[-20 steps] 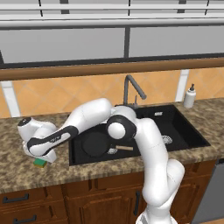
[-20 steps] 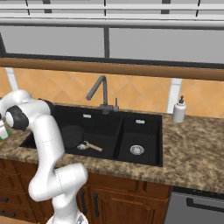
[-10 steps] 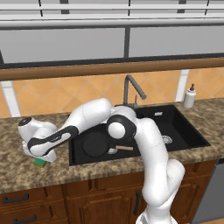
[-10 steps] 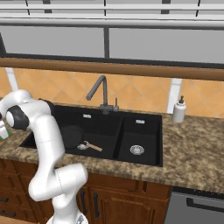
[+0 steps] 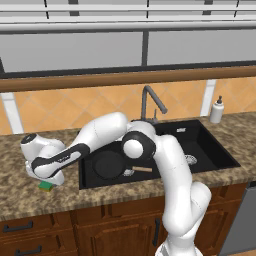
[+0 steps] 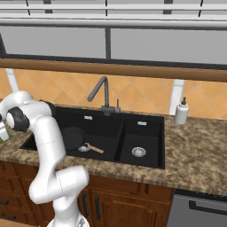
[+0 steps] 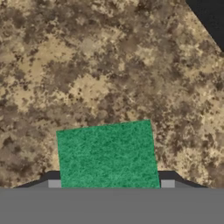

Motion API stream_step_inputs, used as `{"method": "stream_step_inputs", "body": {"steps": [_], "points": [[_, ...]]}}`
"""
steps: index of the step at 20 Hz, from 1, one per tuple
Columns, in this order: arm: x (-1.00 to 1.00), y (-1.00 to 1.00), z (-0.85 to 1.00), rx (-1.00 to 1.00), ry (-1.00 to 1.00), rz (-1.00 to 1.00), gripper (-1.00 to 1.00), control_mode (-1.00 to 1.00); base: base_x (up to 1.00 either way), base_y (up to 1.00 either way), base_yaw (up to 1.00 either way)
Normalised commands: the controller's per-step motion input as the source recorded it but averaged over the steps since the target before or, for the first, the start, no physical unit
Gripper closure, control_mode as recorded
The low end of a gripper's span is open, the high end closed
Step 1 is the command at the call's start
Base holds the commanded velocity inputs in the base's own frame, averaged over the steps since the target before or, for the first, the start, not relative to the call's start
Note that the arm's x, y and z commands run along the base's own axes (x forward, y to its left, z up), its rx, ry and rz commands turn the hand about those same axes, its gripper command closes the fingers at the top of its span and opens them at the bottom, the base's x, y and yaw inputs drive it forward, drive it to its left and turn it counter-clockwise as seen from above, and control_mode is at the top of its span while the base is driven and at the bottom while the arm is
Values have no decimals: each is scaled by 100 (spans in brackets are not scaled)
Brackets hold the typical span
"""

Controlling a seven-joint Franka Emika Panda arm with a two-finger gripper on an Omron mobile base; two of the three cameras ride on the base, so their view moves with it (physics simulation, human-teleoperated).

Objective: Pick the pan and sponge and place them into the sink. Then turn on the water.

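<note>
A white robot arm reaches low to its left over a speckled brown granite counter [image 5: 30, 197], its gripper [image 7: 109, 184] down at the sponge [image 7: 107, 154]. In the hand view the sponge is a flat, fuzzy green rectangle lying on the stone, a dark finger tip [image 7: 54, 183] at each of its two sides, just beside or touching it; whether they are actually gripping it cannot be told. The left base view shows the sponge [image 5: 45, 186] as a small green and yellow block near the counter's front edge, left of the sink [image 5: 210, 145], mostly under the hand. That view and the right base view show what the hand camera misses: the round black pan [image 5: 109, 164] already resting in the wide basin of the matte black sink, its thin pale wooden handle [image 5: 142, 169] pointing toward the divider between basins. A dark gooseneck faucet [image 6: 99, 91] stands behind the sink, and a white soap bottle [image 6: 181, 111] sits to the sink's right.
</note>
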Motion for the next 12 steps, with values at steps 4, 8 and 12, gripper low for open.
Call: {"method": "stream_step_inputs", "body": {"steps": [4, 8, 12], "points": [[-2, -39, 0, 0, 0, 7, 100, -100, 0, 0, 0], [-1, -29, 18, 0, 0, 5, 100, -100, 0, 0, 0], [-2, -23, 51, 1, 0, 0, 100, -100, 0, 0, 0]]}}
